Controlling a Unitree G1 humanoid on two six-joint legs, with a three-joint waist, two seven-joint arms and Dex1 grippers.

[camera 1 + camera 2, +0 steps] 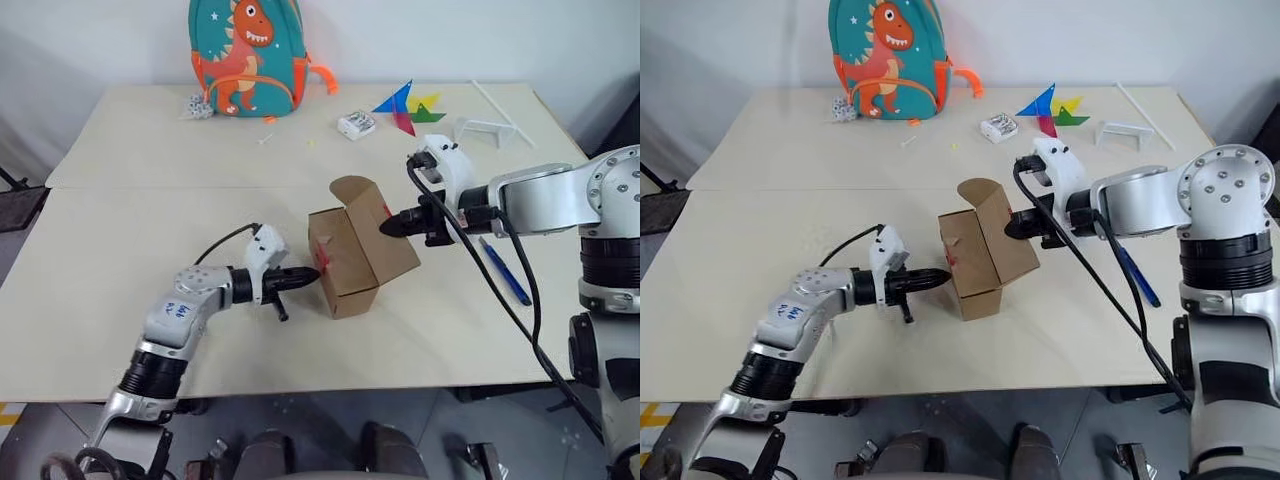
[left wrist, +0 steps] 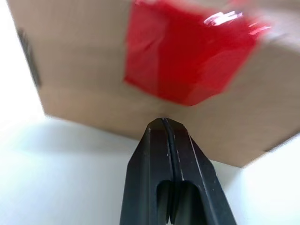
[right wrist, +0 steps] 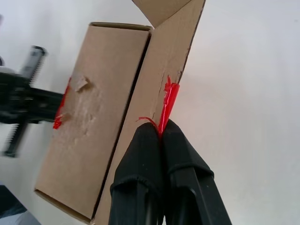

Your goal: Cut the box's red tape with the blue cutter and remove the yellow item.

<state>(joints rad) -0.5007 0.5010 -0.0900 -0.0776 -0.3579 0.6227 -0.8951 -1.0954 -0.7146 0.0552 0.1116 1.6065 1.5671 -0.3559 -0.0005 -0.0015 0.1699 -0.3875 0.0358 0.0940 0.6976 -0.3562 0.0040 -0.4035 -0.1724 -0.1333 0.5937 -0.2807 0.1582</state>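
A pale cream table [image 1: 150, 200] is filling most of the head views, its top made of two panels meeting at a seam running across, and it is standing against a plain light wall [image 1: 450, 35]; grey floor [image 1: 330, 415] is showing below the near edge. Along the far edge a teal dinosaur backpack [image 1: 246, 55] with orange straps is leaning upright, a small white crumpled object [image 1: 196, 106] lying just beside it. Further along, a small white packet [image 1: 356, 124], a multicoloured paper pinwheel [image 1: 408, 107] and a white bracket-like piece [image 1: 493, 130] are sitting, well apart from the centre. The box [image 1: 355, 262] is sitting tilted near the middle of the table, one flap standing open at its top. The left gripper [image 1: 308, 274] is pointing at the box's long left side, fingers pressed together with nothing between them, tip just beside the red tape [image 2: 187, 54] patch there; whether it is touching the cardboard I cannot tell. The right gripper [image 3: 160, 133] is pinching the edge of the open flap, fingers closed on the cardboard where a torn red tape strip is sticking. The blue cutter [image 1: 505, 270] is lying flat on the table on the right, beneath the right arm and apart from the box.
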